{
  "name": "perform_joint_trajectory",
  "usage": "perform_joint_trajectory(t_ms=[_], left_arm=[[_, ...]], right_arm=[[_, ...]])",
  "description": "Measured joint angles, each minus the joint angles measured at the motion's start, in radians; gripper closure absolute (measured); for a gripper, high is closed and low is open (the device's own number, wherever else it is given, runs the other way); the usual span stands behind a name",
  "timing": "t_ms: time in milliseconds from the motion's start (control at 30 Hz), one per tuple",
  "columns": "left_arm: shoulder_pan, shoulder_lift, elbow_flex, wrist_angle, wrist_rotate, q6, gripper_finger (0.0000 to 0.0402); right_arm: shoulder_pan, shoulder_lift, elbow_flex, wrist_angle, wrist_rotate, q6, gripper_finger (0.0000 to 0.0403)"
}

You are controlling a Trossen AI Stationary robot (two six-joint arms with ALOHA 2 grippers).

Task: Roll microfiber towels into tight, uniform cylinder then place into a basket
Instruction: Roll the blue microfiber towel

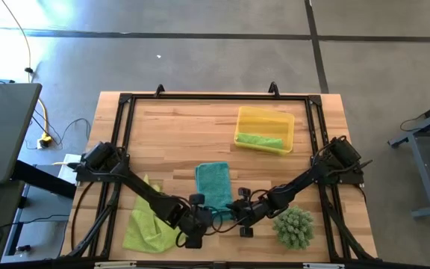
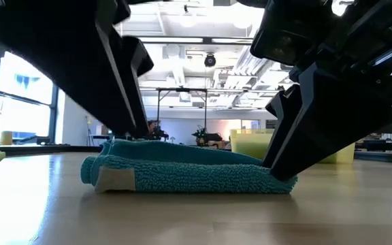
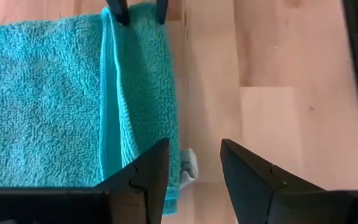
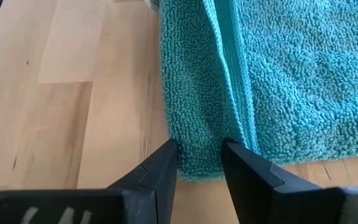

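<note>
Teal terry cloth lies folded on the wooden table [image 1: 170,142], and both grippers work its near edge. The teal towel [image 1: 213,185] has its first narrow fold turned over along that edge. The right gripper [image 4: 199,163] has its fingers part open around one end of the fold, not yet pinching it. The left gripper [image 3: 194,163] sits at the other end; its fingers stand apart, one hovering above the towel's corner and the other over bare wood, so it holds nothing. Away from both grippers, across the towel, stands the yellow basket [image 1: 275,116] with one rolled green towel [image 1: 260,140] already in it. Another green towel [image 1: 146,223] lies crumpled just outside the left gripper, and a spiky green plant [image 1: 294,226] sits just outside the right one.

The step in hand looks like the start of rolling the teal towel. Next, both grippers probably need to close on their ends of the fold, so both ends turn over together and the roll stays even and tight.
</note>
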Motion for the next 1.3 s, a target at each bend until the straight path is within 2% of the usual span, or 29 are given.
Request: perform_joint_trajectory(t_ms=[333,467,567,767,1000,1133,1300], left_arm=[[0.029,0.033,0.000,-0.102,-0.061,-0.139,0.0270],[0.001,0.031,0.014,-0.105,-0.017,-0.109,0.0270],[-0.021,0.030,0.019,-0.104,-0.019,-0.075,0.0270],[-0.039,0.033,0.019,-0.114,-0.134,0.016,0.0270],[-0.040,0.084,0.021,-0.111,-0.099,0.076,0.0270],[-0.032,0.095,0.023,-0.110,-0.080,0.023,0.0270],[-0.029,0.091,0.023,-0.111,-0.021,-0.055,0.0279]], right_arm=[[0.000,0.000,0.000,-0.002,0.000,0.003,0.0281],[0.001,0.000,0.000,-0.003,0.000,0.002,0.0281],[0.001,0.000,0.000,-0.003,0.000,0.001,0.0281],[0.001,0.000,0.000,-0.003,0.000,0.000,0.0281],[0.001,0.000,0.000,-0.004,-0.027,-0.006,0.0281],[0.001,0.000,0.000,-0.004,-0.059,-0.016,0.0281],[0.001,-0.020,0.000,0.002,-0.156,-0.116,0.0281]])
